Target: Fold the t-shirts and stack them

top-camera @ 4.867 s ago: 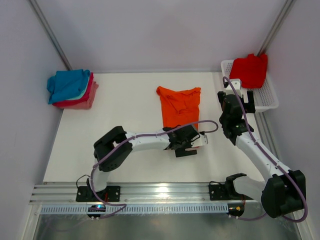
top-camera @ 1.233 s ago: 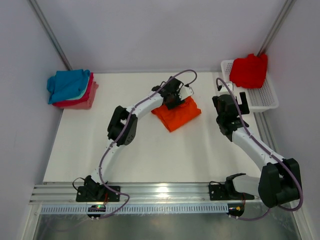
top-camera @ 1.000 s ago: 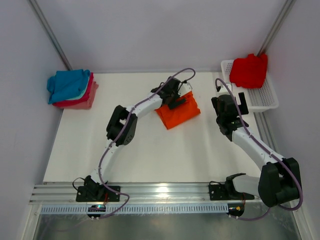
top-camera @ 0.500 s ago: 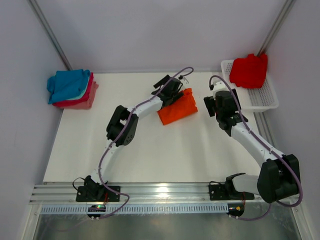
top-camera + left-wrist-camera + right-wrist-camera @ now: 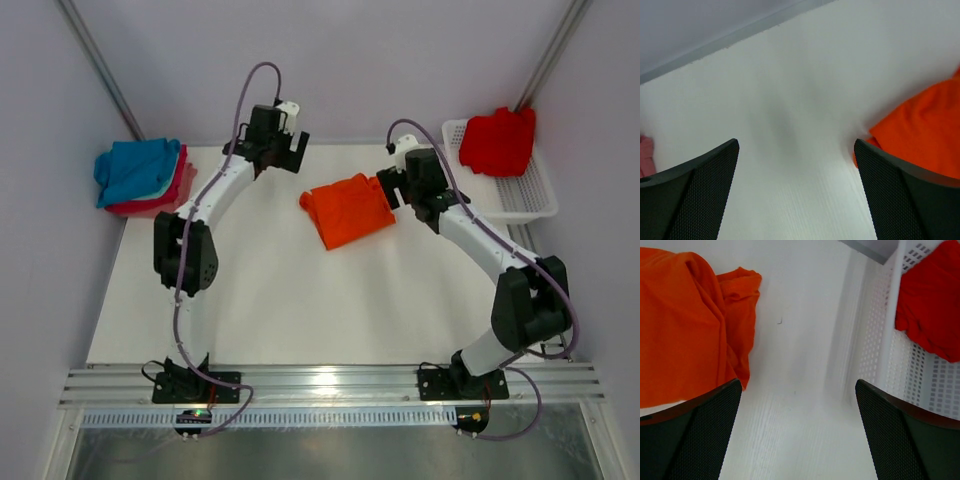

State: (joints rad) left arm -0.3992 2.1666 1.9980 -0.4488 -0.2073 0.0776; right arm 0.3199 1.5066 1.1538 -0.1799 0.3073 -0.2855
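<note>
Top external view: a folded bright orange t-shirt (image 5: 348,208) is seen lying on the white table (image 5: 250,300), toward the back and right of centre, with no finger touching it. The left gripper (image 5: 272,158) is held near the table's back edge, left of the orange bundle and apart from it. The right gripper (image 5: 393,189) is held just beside the bundle's right edge. In the far left corner a stack of folded t-shirts (image 5: 140,180) is seen, with blue cloth on top, teal beneath it and pink-red at the bottom. A red t-shirt (image 5: 497,140) is heaped in the white mesh basket (image 5: 530,198) at the far right.

From the left wrist camera, the left fingers (image 5: 700,190) are shown spread wide with only bare table between them. Orange cloth is seen at the right and a sliver of pink at the left edge.

From the right wrist camera, the right fingers (image 5: 695,435) are likewise spread wide and nothing is gripped. The orange t-shirt lies at the left, and the basket with red cloth at the right.
</note>
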